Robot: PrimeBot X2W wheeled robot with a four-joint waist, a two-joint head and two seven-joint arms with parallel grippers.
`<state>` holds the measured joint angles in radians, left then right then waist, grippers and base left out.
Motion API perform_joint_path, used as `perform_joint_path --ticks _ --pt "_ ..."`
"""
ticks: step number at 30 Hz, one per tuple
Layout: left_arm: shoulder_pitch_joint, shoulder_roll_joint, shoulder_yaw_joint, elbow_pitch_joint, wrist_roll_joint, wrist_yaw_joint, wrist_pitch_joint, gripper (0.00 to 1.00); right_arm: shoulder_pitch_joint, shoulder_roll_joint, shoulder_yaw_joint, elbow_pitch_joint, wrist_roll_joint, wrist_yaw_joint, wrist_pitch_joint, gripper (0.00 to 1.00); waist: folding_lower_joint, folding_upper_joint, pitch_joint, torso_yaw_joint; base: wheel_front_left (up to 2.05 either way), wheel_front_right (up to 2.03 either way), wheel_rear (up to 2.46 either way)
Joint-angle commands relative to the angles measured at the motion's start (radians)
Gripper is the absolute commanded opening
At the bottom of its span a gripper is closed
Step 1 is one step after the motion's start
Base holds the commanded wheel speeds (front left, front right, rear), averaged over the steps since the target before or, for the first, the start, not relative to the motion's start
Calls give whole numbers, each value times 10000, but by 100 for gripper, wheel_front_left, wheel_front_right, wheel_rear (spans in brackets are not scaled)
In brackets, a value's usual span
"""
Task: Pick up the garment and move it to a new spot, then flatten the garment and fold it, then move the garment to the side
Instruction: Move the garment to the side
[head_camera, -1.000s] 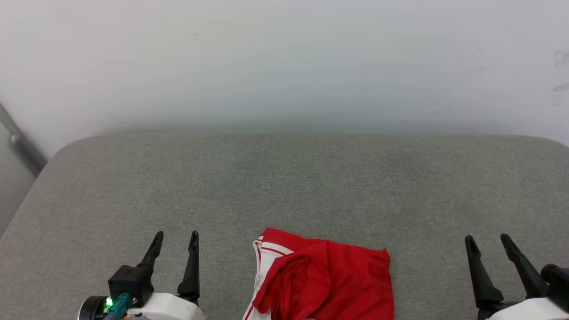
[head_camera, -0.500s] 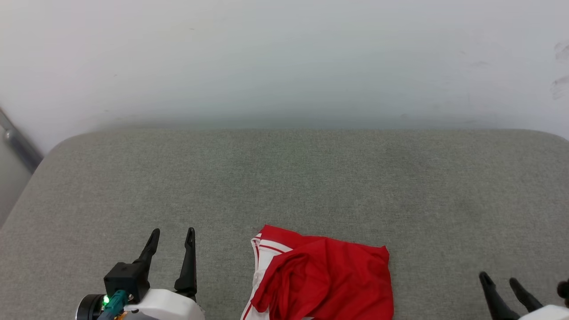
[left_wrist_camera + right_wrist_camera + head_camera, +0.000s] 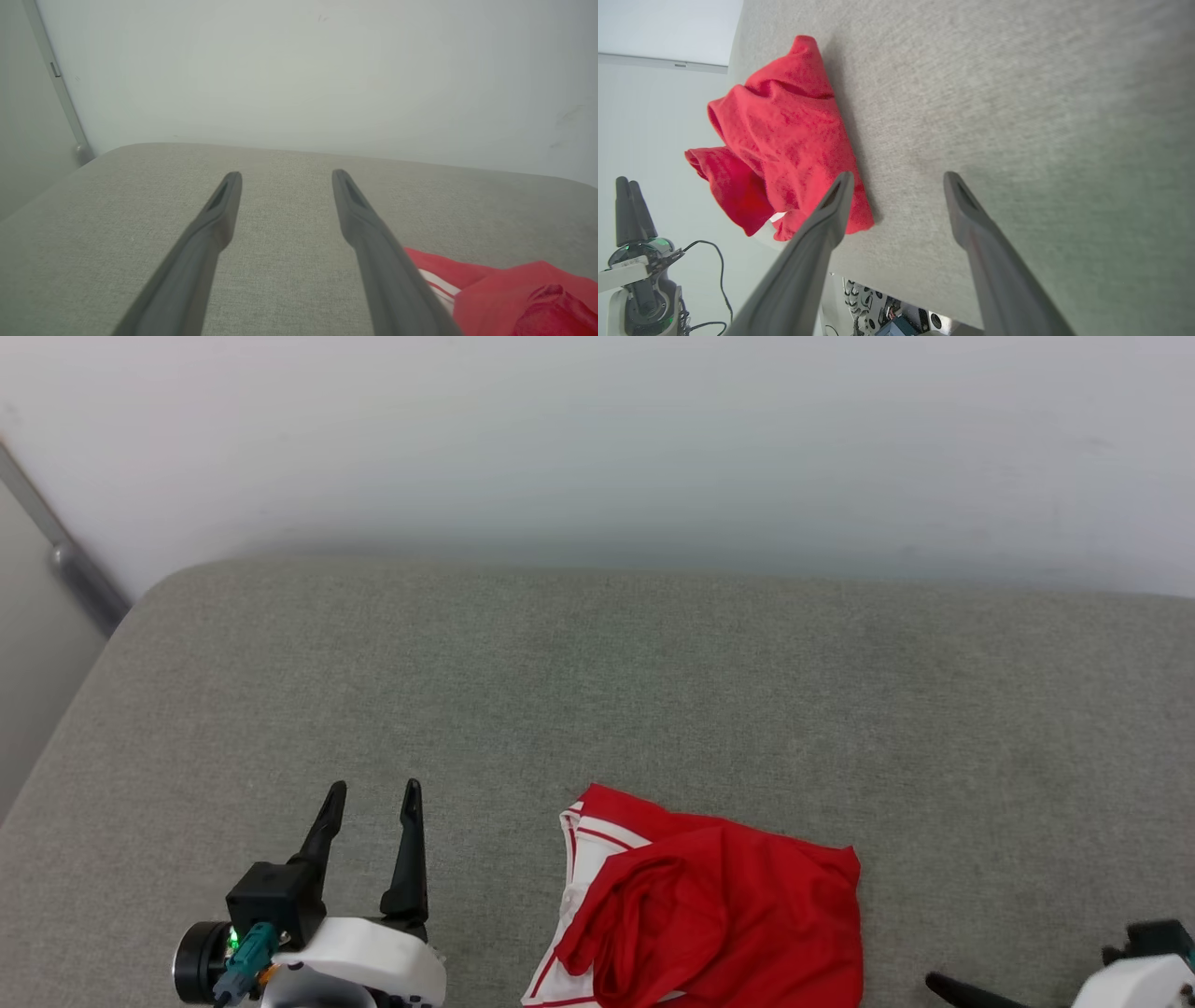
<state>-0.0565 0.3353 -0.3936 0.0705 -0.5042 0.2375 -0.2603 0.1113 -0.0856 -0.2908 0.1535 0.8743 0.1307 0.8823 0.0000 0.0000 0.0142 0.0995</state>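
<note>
Both grippers gape wide, empty: dark two-fingered left gripper (image 3: pixel 373 791), right gripper (image 3: pixel 899 177). Between them, a crumpled red-and-white jersey garment (image 3: pixel 719 915) lies on the grey fabric cushion (image 3: pixel 653 691); soft, light, likely slippery, so pinch a bunched fold.

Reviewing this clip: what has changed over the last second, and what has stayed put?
The right tool dropped toward the head view's bottom edge and turned, so its fingers now point left toward the garment. Its jaws are open with nothing gripped. The head view itself also shifted, so the whole picture slid. Unchanged: the garment lies crumpled in the same heap on the grey cushion, and the left tool stays open and upright beside it.
</note>
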Motion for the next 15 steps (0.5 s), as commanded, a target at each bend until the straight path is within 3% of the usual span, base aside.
perform_joint_path --ticks 1,12,13,14,15 --pt "-227 -88 6 -38 75 -69 -65 100 -308 59 96 21 165 0 154 100 0 0 213 142 0 0 0" --pt "-724 -424 64 129 397 -361 -59 100 -1798 196 1588 1331 1583 0 137 100 0 0 971 752 0 0 0" --pt "-740 -446 85 140 430 -391 -59 100 -1879 138 1704 1414 1600 0 53 69 0 0 996 774 0 0 0" --pt "-746 -463 101 158 458 -413 -59 100 -1952 74 1825 1488 1660 0 -25 17 0 0 1018 791 0 0 0" --pt "-744 -482 124 178 460 -428 -59 100 -1994 18 1954 1529 1705 0 -97 0 0 0 1028 800 0 0 0"
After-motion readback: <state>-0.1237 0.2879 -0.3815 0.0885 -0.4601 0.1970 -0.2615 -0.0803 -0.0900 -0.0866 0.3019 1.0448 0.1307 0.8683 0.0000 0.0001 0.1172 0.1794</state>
